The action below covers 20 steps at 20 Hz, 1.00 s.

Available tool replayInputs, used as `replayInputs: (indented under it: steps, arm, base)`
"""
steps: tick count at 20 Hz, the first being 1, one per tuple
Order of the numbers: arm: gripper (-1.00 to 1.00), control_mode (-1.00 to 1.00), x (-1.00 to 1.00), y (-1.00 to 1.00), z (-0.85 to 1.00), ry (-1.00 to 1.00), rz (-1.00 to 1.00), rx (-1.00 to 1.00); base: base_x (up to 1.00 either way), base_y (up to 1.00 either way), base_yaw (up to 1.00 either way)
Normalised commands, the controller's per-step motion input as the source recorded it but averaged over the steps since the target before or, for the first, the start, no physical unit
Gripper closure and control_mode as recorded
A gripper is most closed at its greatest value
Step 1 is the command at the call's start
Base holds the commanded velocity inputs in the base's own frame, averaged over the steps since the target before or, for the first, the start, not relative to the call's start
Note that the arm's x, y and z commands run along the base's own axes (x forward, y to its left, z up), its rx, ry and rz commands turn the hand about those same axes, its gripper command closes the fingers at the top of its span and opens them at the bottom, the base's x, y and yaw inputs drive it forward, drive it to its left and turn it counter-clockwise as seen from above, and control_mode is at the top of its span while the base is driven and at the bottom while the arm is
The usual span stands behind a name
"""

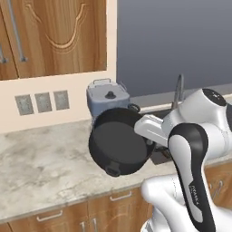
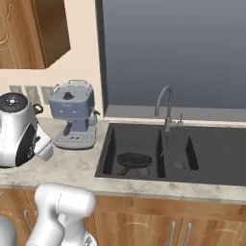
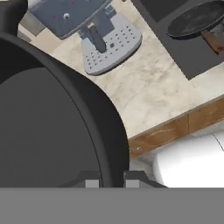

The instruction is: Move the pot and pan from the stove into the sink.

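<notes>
The pot [image 1: 118, 145], deep and black with small loop handles, hangs tilted on its side above the marble counter, its opening turned toward the left base camera. My gripper [image 1: 147, 136] is shut on its rim at the right; in the hand view the pot wall [image 3: 43, 122] runs between my fingertips [image 3: 92, 183]. The pan [image 2: 134, 160] lies in the left basin of the dark sink [image 2: 109, 144], its brown handle pointing toward the front. It also shows as the pan [image 3: 197, 19] in the hand view. The stove is out of view.
A grey-blue coffee machine [image 2: 74, 113] stands on the counter [image 2: 72, 166] just left of the sink, behind the hanging pot. The curved faucet [image 2: 166, 103] rises behind the basin divider. Wooden cabinets [image 1: 54, 36] hang above the counter at the left.
</notes>
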Motion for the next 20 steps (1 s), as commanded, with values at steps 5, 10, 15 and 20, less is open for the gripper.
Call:
replayInputs:
  steps: [5, 10, 15, 20]
  arm:
    - [1.0, 1.0, 0.0, 0.0, 0.0, 0.0, 0.0, 0.0]
    - [1.0, 1.0, 0.0, 0.0, 0.0, 0.0, 0.0, 0.0]
    - [1.0, 1.0, 0.0, 0.0, 0.0, 0.0, 0.0, 0.0]
    - [1.0, 1.0, 0.0, 0.0, 0.0, 0.0, 0.0, 0.0]
  base:
    - [0.44, -0.8, 0.02]
    - [0.43, -0.82, 0.03]
    - [0.42, -0.82, 0.03]
    - [0.4, -0.82, 0.02]
